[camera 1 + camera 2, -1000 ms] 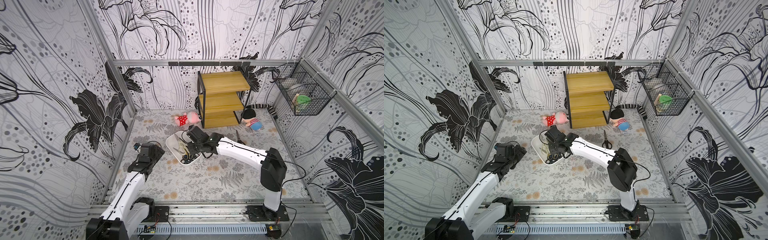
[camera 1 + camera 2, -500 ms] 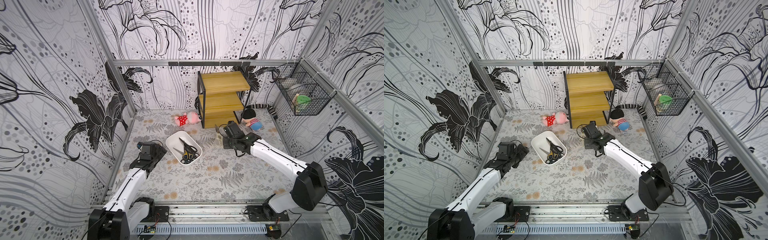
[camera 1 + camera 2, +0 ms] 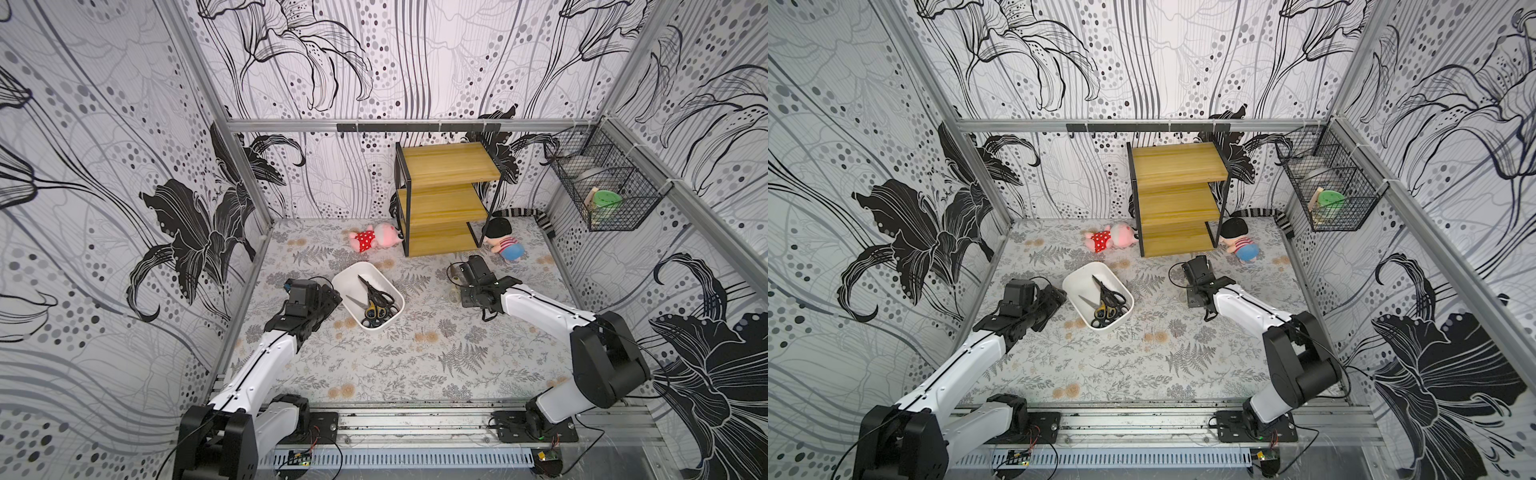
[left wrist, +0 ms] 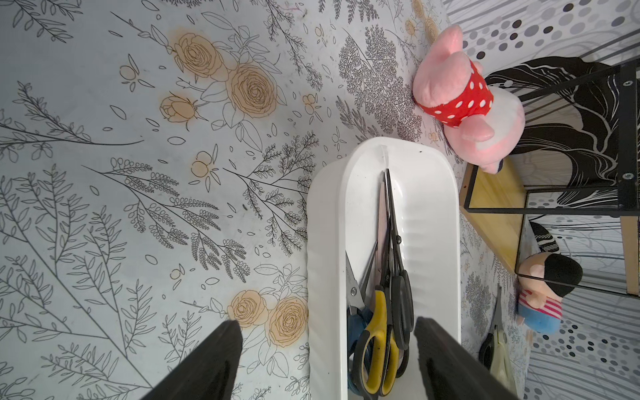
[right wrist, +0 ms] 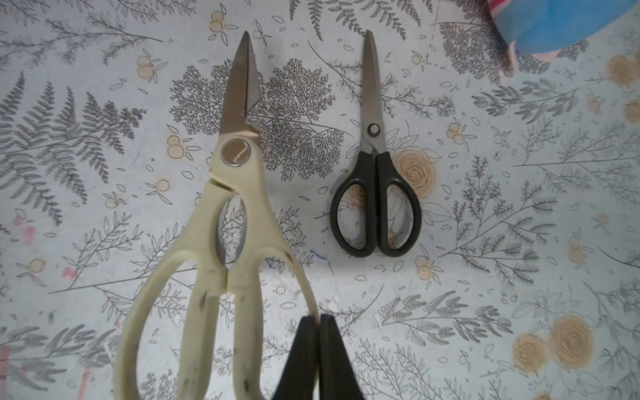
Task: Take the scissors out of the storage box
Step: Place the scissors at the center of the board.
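Seen from above, with clock bearings taken from the storage box (image 3: 353, 276). 4 to 7 o'clock: bare floral mat (image 3: 415, 357), open passage. 9 o'clock: left gripper (image 3: 326, 299), jaws spread wide, just beside the box wall. 12 o'clock: pink plush (image 3: 372, 239). 1 o'clock: wooden shelf (image 3: 446, 166), upright. 3 o'clock, well apart: right gripper (image 5: 318, 320) pinching the cream scissors (image 5: 247, 173), with the black scissors (image 5: 375, 162) lying beside them.

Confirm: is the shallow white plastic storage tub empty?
Not empty: the white plastic tub holds yellow-handled scissors, black-handled scissors and a dark blue-handled pair.
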Tool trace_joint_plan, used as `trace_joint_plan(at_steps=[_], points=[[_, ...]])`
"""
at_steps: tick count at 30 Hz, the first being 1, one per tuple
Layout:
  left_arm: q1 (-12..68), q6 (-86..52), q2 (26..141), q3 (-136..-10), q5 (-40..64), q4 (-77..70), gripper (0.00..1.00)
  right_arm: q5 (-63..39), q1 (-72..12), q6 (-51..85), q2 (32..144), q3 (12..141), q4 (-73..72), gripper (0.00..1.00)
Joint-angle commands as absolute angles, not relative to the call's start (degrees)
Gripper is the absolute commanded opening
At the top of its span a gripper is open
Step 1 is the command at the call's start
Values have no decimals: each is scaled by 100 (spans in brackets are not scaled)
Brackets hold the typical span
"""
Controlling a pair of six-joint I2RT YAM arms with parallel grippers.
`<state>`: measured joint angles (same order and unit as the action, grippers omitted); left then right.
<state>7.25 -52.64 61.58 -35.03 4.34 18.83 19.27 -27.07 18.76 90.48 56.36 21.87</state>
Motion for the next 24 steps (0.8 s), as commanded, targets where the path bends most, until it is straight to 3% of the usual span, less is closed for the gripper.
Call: trace_joint_plan(at_steps=[1, 17, 24], points=[[750, -5260, 6015, -3625, 365, 1773, 83, 2236, -2703, 1955, 9331, 5865, 1898, 0], [754, -5308, 5699, -3532, 219, 1987, 83, 2347, -2696, 1942, 10297, 5878, 1699, 0], [756, -5300, 5759, -3576, 229, 1960, 83, 2098, -2698, 1947, 10362, 5992, 1782, 8]])
